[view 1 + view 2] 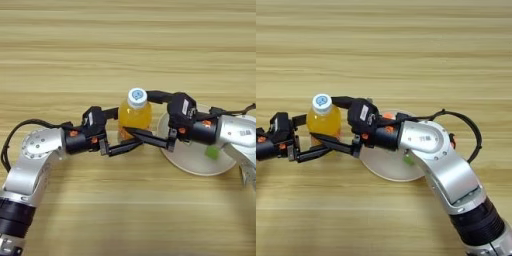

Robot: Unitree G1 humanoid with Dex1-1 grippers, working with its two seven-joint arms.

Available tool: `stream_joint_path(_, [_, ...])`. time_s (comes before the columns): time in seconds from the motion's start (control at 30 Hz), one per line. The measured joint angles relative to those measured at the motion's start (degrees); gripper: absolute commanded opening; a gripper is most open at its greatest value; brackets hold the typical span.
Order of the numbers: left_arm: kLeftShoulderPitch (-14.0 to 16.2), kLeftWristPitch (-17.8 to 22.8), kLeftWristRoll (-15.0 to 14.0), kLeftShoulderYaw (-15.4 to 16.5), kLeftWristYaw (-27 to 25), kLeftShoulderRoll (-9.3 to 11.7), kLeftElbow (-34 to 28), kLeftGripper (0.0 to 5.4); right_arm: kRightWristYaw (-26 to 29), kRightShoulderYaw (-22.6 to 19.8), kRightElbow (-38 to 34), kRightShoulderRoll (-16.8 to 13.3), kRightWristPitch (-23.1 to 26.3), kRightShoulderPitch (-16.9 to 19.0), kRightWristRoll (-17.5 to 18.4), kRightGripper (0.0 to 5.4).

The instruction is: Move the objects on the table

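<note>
The right gripper [144,116] has its two black fingers spread wide around the orange-juice bottle [134,115]: one finger reaches past the white cap at about 1 o'clock of the bottle, the other runs along its base at about 5 o'clock. Whether either finger presses the bottle cannot be told. The left gripper [120,131] comes in from 9 o'clock, partly closed, one finger behind the bottle's shoulder and one low at 7 o'clock, crossing near the right gripper's lower finger. The bottle is held upright above the table [125,45], just beside the round beige plate [192,162], which lies at its 4 o'clock. A small green block [213,152] lies on the plate under the right arm.
</note>
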Motion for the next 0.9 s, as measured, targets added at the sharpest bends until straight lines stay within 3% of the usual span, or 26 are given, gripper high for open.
stream_joint_path(0.4, [0.01, -0.01, 0.67, 0.01, 0.53, -0.36, 0.26, 3.38, 0.57, 0.47, -0.1, 0.35, 0.01, 0.01, 1.08, 5.37])
stream_joint_path(0.5, [0.01, -0.02, 0.67, 0.03, 0.61, -0.41, 0.49, 3.38, 0.49, -0.31, -0.33, 0.72, -0.03, 0.02, 1.91, 5.4])
stream_joint_path(0.8, [-0.1, -0.03, 0.7, 0.27, 1.54, -0.92, 1.95, 3.38, -0.28, -7.78, -3.51, 0.92, -0.79, 1.42, 8.55, 5.4])
stream_joint_path(0.9, [-0.76, -0.03, 0.73, 1.14, 3.4, -2.2, 3.26, 3.38, -0.68, -12.96, -3.57, 0.51, -2.29, 3.32, 10.52, 5.4])
